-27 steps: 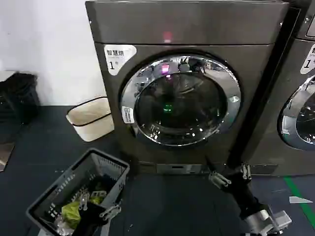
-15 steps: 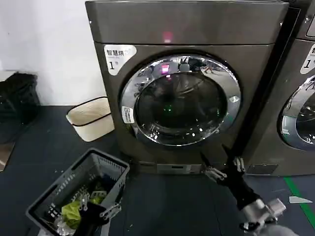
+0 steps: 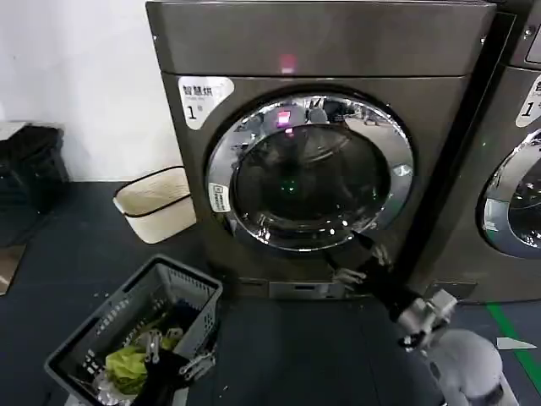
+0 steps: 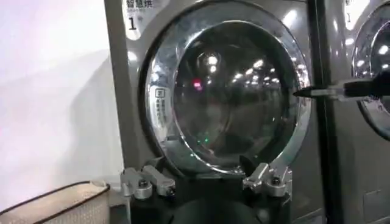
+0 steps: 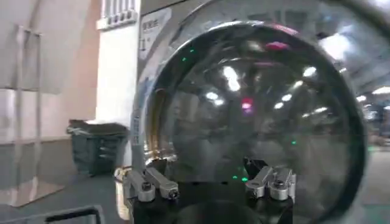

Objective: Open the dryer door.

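The dryer (image 3: 321, 42) is a dark grey-brown front loader with a "1" sticker and a pink light. Its dryer door (image 3: 310, 173), chrome-ringed with dark glass, sits shut against the front. My right gripper (image 3: 362, 260) is open, just before the ring's lower right edge and not touching it. In the right wrist view the dryer door (image 5: 256, 103) looms close behind the open right gripper (image 5: 207, 175). My left gripper (image 3: 173, 362) hangs open and low over the basket. The left wrist view looks past the left gripper (image 4: 207, 178) to the dryer door (image 4: 228, 91).
A grey laundry basket (image 3: 93, 338) with clothes stands on the floor at front left. A cream bin (image 3: 156, 203) sits beside the dryer's left side, a dark bin (image 3: 30, 165) farther left. A second similar machine (image 3: 507, 169) stands close on the right.
My right gripper has moved level toward the door's lower right rim. The left gripper has stayed over the basket. The door has not moved.
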Action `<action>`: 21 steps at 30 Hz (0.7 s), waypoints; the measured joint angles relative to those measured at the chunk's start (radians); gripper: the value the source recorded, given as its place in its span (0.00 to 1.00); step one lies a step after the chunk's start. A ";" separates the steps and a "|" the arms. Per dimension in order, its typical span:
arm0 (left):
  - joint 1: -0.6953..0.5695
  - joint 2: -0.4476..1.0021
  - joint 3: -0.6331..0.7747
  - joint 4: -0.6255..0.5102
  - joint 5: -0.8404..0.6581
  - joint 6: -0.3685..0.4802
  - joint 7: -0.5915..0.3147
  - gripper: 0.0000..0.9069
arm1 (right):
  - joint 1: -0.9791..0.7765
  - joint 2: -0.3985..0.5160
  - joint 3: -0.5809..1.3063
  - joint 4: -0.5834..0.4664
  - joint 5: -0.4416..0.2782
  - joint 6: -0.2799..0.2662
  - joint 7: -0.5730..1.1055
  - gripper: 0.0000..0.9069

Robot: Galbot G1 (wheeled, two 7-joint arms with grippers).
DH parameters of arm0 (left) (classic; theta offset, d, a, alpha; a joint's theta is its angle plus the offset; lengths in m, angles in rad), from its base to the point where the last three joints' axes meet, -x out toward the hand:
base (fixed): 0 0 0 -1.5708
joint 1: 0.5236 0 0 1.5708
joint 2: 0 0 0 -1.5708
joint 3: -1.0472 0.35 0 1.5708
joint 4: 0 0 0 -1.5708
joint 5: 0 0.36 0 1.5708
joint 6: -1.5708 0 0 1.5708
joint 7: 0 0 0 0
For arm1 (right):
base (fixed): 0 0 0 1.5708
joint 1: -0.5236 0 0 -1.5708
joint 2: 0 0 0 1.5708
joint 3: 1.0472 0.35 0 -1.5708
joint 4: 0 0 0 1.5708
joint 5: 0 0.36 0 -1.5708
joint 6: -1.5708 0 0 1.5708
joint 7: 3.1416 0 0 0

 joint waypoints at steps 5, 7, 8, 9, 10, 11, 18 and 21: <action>0.013 -0.002 -0.005 0.000 0.013 -0.009 0.001 1.00 | 0.131 0.010 -0.102 -0.080 -0.004 -0.012 0.028 1.00; 0.013 -0.006 -0.007 0.002 0.015 -0.011 0.001 1.00 | 0.186 0.021 -0.146 -0.118 -0.005 -0.022 0.028 1.00; 0.012 -0.009 -0.011 0.005 0.018 -0.011 0.001 1.00 | 0.212 0.026 -0.167 -0.136 -0.005 -0.024 0.027 1.00; 0.007 -0.011 -0.015 0.009 0.017 -0.009 0.000 1.00 | 0.237 0.031 -0.186 -0.154 -0.005 -0.026 0.027 1.00; 0.005 -0.011 -0.018 0.011 0.015 -0.005 0.000 1.00 | 0.262 0.037 -0.206 -0.172 -0.006 -0.028 0.026 1.00; 0.006 -0.011 -0.018 0.011 0.014 -0.003 0.000 1.00 | 0.283 0.042 -0.223 -0.189 -0.006 -0.031 0.026 1.00; 0.020 -0.023 -0.010 0.009 0.028 -0.007 -0.002 1.00 | 0.400 0.099 -0.323 -0.298 -0.014 -0.009 -0.053 1.00; 0.022 -0.025 -0.006 0.009 0.031 -0.007 -0.003 1.00 | 0.428 0.127 -0.352 -0.333 -0.029 -0.005 -0.101 1.00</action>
